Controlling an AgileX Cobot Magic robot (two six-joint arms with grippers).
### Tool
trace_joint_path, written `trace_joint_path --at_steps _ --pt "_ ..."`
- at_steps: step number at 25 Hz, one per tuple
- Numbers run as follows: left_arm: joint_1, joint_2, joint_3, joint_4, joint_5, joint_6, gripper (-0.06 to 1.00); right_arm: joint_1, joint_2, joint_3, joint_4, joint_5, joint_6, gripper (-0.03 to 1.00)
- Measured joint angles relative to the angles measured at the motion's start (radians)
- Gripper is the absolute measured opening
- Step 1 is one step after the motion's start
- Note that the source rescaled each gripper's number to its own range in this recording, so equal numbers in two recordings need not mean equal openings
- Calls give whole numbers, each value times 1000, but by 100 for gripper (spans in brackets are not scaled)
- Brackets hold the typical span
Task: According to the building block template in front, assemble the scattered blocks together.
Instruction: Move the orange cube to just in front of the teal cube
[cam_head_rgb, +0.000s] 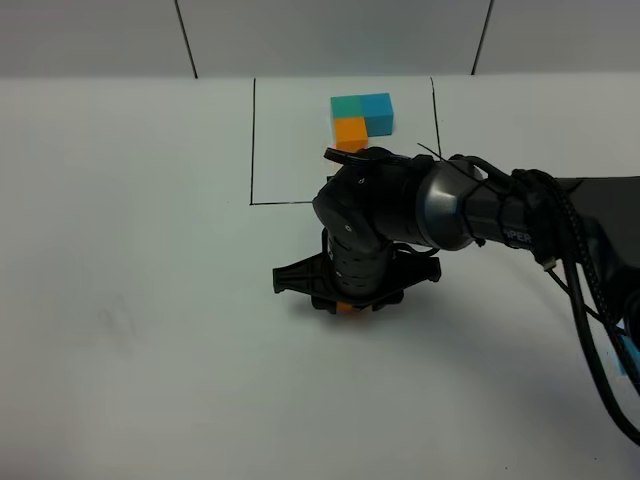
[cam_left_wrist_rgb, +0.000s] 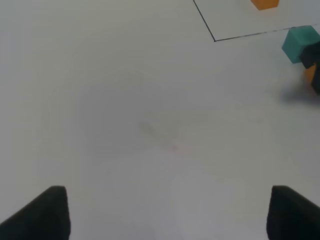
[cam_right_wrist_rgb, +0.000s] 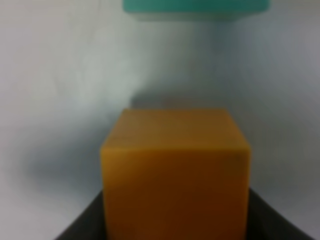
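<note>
The building block template, an L of teal, blue and orange cubes, sits at the back inside the black drawn outline. My right gripper reaches across the middle and is shut on the orange cube, which fills the right wrist view. The teal cube lies just beyond it on the table and also shows in the left wrist view. The arm hides the teal cube in the high view. The light blue loose cube shows partly at the right edge, behind the cables. My left gripper is open and empty over bare table.
The white table stretches wide to the left and front. The right arm's black body and cables cover the right side. The outline's corner shows in the left wrist view.
</note>
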Motion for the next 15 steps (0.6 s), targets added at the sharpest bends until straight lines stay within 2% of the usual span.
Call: trace_joint_path --at_steps 15 --pt "0 0 0 0 0 -1 77 -19 31 -19 -49 -4 -8 1"
